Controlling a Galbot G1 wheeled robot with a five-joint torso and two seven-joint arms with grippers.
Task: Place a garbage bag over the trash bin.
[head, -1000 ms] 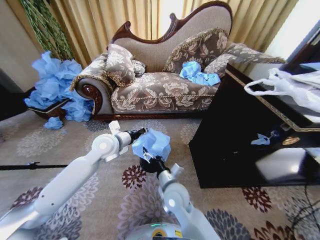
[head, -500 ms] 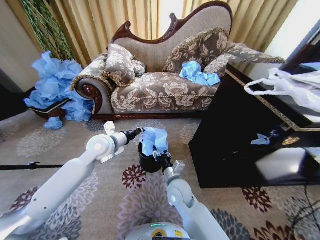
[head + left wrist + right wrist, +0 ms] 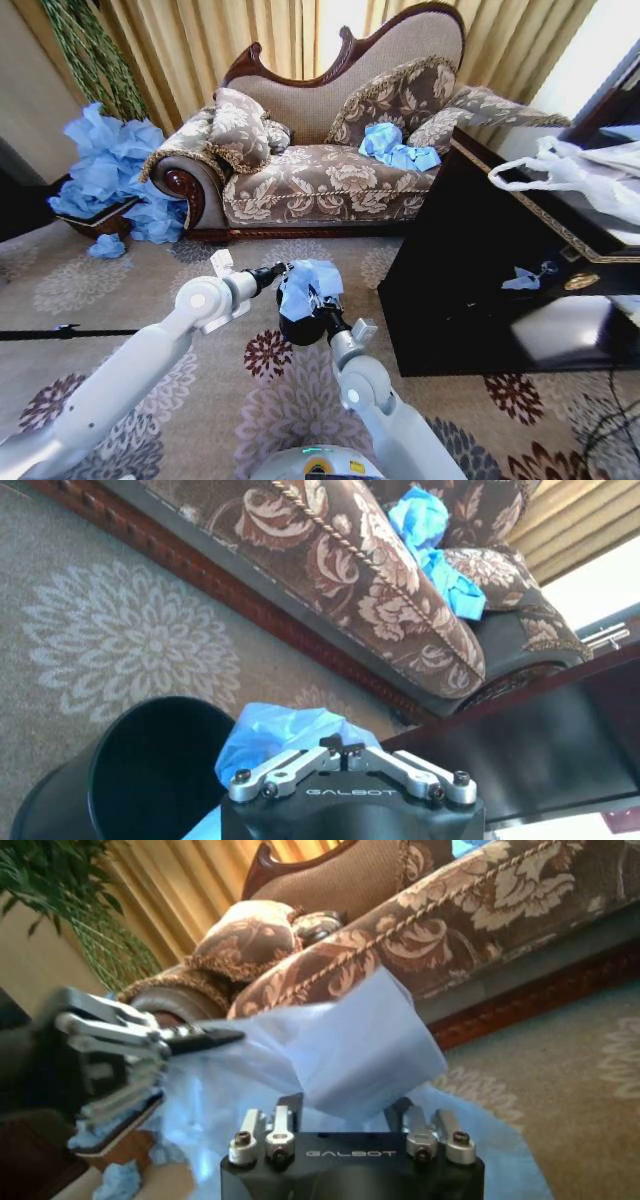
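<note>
The left gripper (image 3: 282,270) pinches one edge of the garbage bag (image 3: 308,285) with closed fingers. The right gripper (image 3: 318,302) is partly open at the opposite side. The bag hangs bunched over the trash bin (image 3: 297,328), on the carpet (image 3: 130,280) before the sofa (image 3: 330,170).

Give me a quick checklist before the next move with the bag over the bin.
1. Left tool shut on the bag: ok, its closed tips pinch the film in the right wrist view.
2. Right tool holding the bag: not ok, its fingers are half open.
3. Bag above the bin: ok.
4. Bag mouth spread around the rim: not ok, still bunched on one side.
5. Bin upright on the carpet: ok.
6. Bin interior free: ok, dark and open in the left wrist view.
</note>
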